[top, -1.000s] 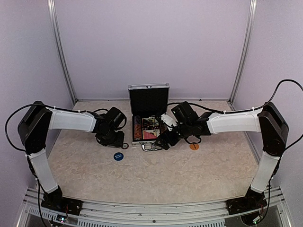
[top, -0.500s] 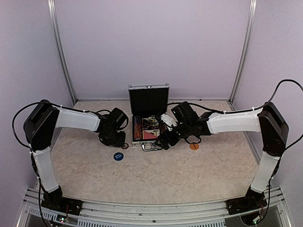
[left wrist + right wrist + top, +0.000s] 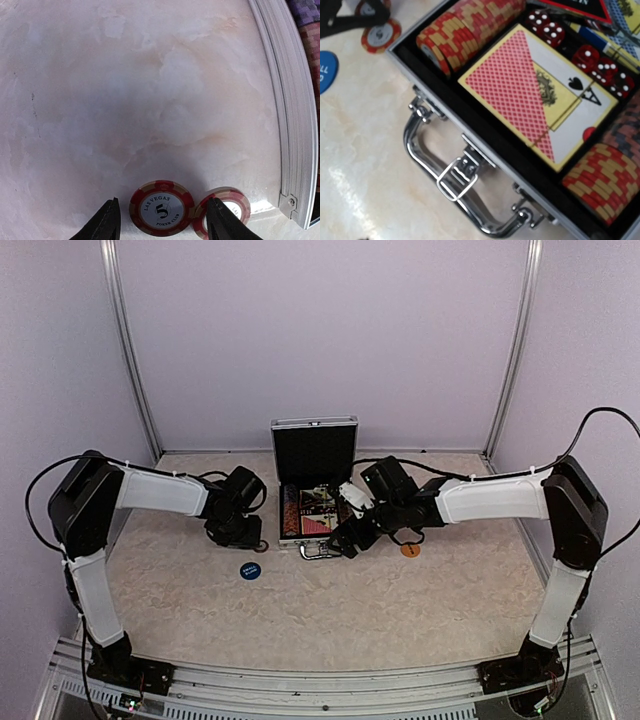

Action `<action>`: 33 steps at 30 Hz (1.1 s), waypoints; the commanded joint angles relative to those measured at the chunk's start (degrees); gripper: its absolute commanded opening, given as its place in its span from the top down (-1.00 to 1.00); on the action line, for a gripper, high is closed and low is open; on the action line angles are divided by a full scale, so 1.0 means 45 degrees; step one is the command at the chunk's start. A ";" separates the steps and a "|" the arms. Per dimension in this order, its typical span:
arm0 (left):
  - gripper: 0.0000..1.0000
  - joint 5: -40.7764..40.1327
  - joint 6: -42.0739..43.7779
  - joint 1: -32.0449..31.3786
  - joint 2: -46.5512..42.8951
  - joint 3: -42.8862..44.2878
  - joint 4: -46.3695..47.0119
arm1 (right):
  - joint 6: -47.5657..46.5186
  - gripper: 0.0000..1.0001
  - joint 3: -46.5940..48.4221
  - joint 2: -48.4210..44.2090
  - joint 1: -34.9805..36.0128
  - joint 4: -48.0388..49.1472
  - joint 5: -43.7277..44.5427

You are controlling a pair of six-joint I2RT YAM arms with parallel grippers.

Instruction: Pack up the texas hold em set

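The left gripper hangs half open and empty astride the chip; I'd centre it clear of the second chip before closing.

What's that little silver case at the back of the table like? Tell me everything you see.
The silver case looks like ribbed aluminium with a black lining. It lies open on the table, with its lid standing upright at the back. A chrome handle and latches sit on its near edge. Inside lie rows of red-and-yellow chips, a red card deck and red dice.
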 commanded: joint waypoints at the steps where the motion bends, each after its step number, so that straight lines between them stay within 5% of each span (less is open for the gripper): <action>1: -0.16 -0.0092 -0.0279 0.0308 -0.0178 -0.0377 0.0246 | 0.0139 -0.91 0.0235 0.0106 0.0005 0.0043 -0.0089; 20: -0.18 -0.0555 -0.0841 0.0455 -0.0664 -0.0382 0.1211 | 0.0074 -0.91 0.0443 0.0261 0.0007 -0.0137 -0.0163; 33: -0.16 -0.0394 -0.0735 0.0445 0.0174 -0.0392 -0.0089 | 0.0163 -0.91 0.0312 0.0315 0.0003 -0.0050 -0.0165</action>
